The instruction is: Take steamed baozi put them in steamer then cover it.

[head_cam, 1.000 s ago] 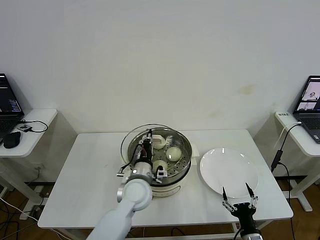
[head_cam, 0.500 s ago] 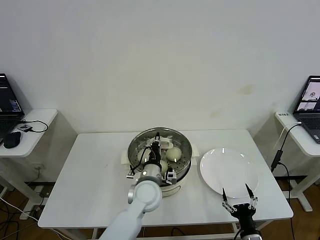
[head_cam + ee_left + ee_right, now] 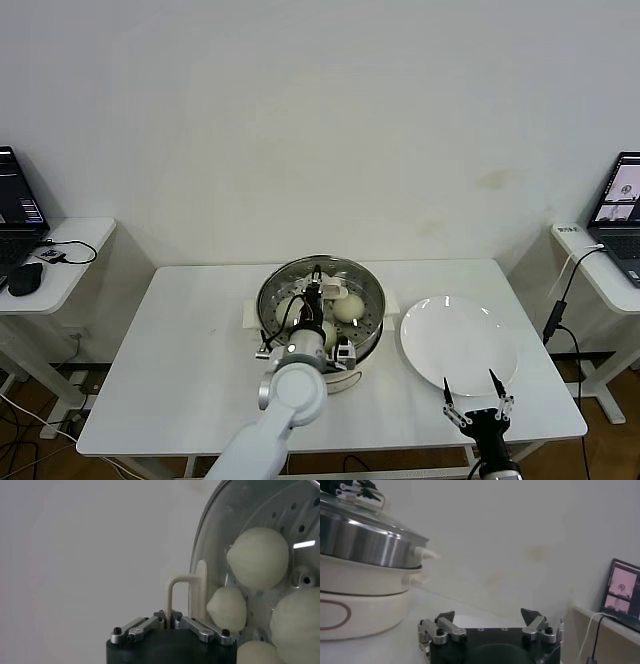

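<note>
Head view: the left gripper reaches over the steamer mid-table, fingers clamped on the cover handle, glass lid seated on the pot. Steamed baozi sit on the perforated tray beneath. The right gripper waits, fingers spread and empty, beside the white plate.

From the head view we look down from high up, facing the wall, and see the whole white table with the steamer in its middle. From the left wrist view we are very close above the steamer, looking through the cover at the steamed baozi. From the right wrist view we sit low beside the steamer, looking sideways. All three views share the steamer.
</note>
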Controlling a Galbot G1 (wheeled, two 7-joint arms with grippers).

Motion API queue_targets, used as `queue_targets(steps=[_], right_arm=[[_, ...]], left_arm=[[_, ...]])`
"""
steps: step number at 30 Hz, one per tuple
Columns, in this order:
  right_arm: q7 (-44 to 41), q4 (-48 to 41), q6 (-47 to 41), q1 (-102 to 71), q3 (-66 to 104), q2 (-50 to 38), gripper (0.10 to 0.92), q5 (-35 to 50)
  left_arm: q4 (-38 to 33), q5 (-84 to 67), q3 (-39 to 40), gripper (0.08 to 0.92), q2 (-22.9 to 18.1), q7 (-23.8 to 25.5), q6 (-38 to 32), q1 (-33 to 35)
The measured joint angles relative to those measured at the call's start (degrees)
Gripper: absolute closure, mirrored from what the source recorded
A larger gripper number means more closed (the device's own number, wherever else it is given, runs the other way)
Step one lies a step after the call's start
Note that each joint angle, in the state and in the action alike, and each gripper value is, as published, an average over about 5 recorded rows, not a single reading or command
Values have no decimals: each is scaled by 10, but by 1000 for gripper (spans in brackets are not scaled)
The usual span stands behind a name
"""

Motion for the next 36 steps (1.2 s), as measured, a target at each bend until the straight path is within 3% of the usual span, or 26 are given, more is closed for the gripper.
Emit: queue_targets(steps=[10, 20, 27, 36], right_arm=[[0, 0, 0, -3, -5, 0, 203, -4], [-2, 0, 3, -10, -9, -7, 203, -2], [-8, 5, -5, -13, -20, -12, 202, 13], [-23, 28, -24, -32, -42, -30, 202, 50]], left_arm=[[-56, -11, -4, 474, 23, -4, -6, 35], [-181, -62, -31, 206, 77, -31, -23, 131], [-251, -219, -124, 177, 128, -121, -85, 246], [-245, -558, -271, 177, 163, -229, -211, 366]])
